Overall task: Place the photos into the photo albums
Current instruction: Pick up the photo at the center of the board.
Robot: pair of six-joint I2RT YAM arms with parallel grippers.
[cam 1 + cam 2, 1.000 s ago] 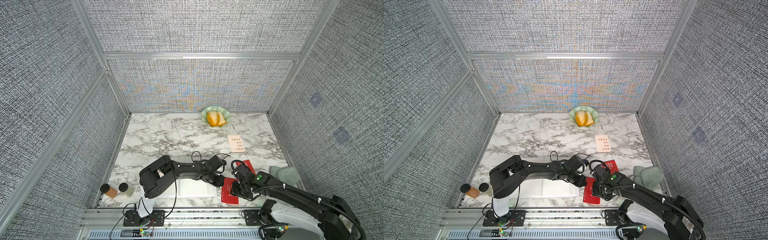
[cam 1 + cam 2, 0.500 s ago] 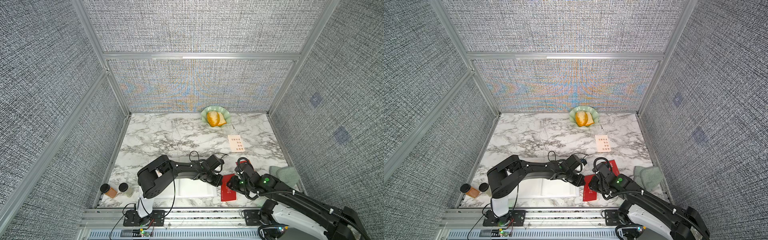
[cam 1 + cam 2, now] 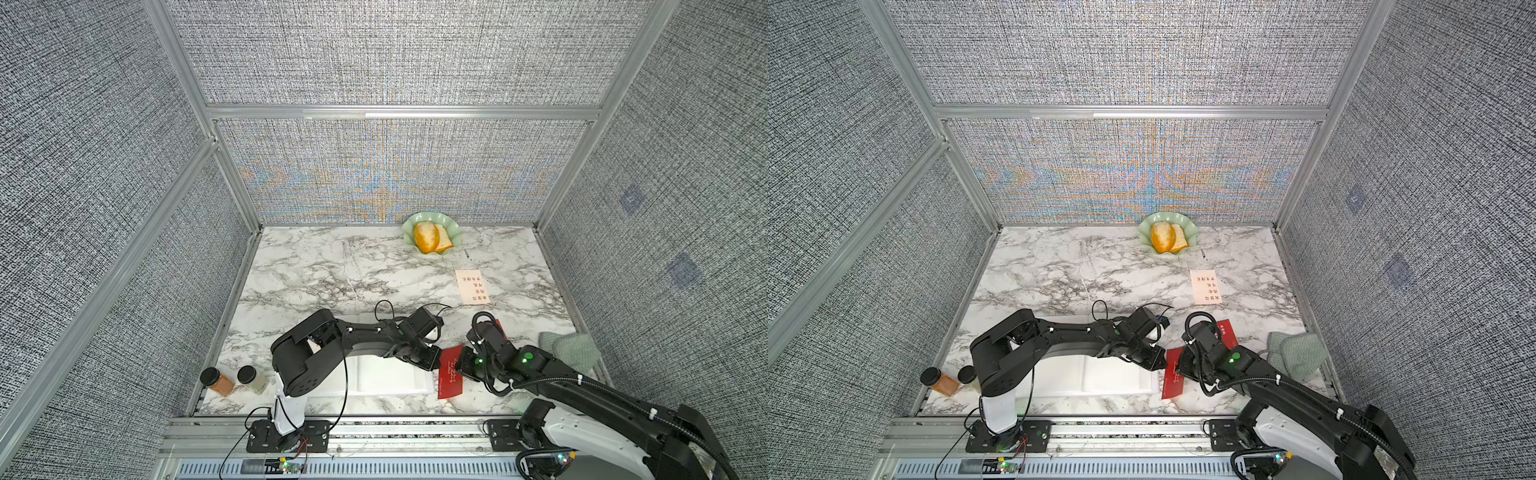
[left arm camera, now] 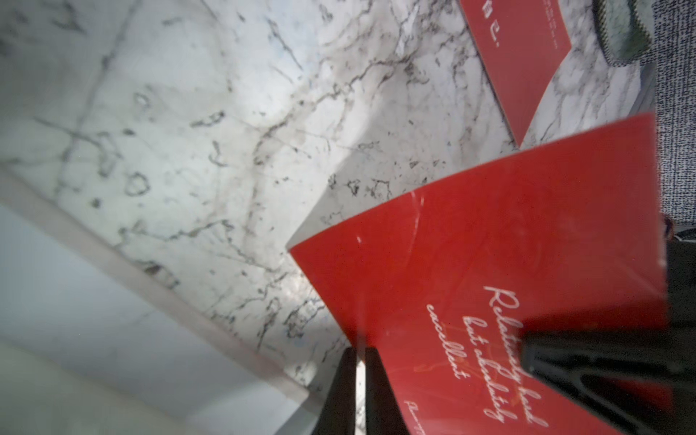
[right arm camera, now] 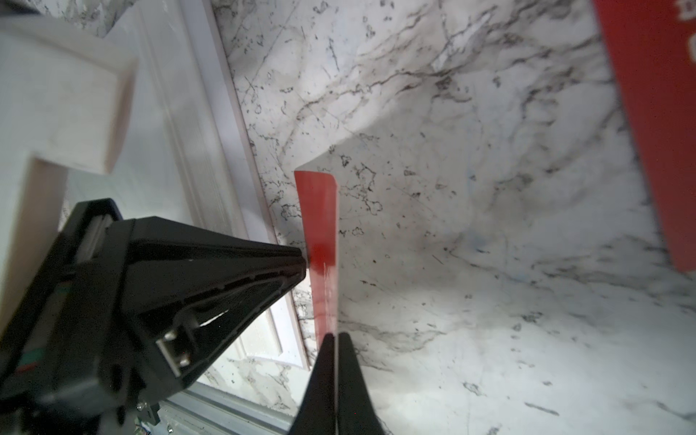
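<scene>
- Both top views: you'll see the red photo [image 3: 451, 376] [image 3: 1173, 378], a thin red card w/ white script. It's between the two grippers, just off the right edge of the photo album [image 3: 386, 376] [image 3: 1113, 374]. The album lies open, white pages up, at the front of the marble table [image 3: 332, 274].
- Left gripper [image 3: 430, 359] reaches across the album to the card's album-side edge. Right gripper [image 3: 461, 365] is on the opposite side. Fingers are too small here to judge, tbh.
- The top views give you the rest: a second red photo [image 3: 1227, 336] flat on the table, partly hidden by the right arm. A cream photo [image 3: 473, 286] w/ red-brown characters sits further back, well apart. There's also a green dish [image 3: 455, 232], a green cloth [image 3: 569, 347] and two jars [image 3: 216, 380].
- Left wrist: the only view where you can read the script, "Relatively hard... excellent". The red photo [image 4: 489, 244] is bowed and off the marble, w/ its shadow below. The left fingers [image 4: 348, 376] are pressed together on its edge. The right gripper [image 4: 534, 346] clamps the far side. The second red photo [image 4: 519, 60] lies flat beyond.
- Right wrist: the red photo [image 5: 320, 233] shows edge-on, a narrow curved strip. The right fingers [image 5: 320, 376] pinch it tight, no gap. The left gripper [image 5: 301, 263] nips its side edge, and the album's [image 5: 196, 150] stacked page edges are right beside it.
</scene>
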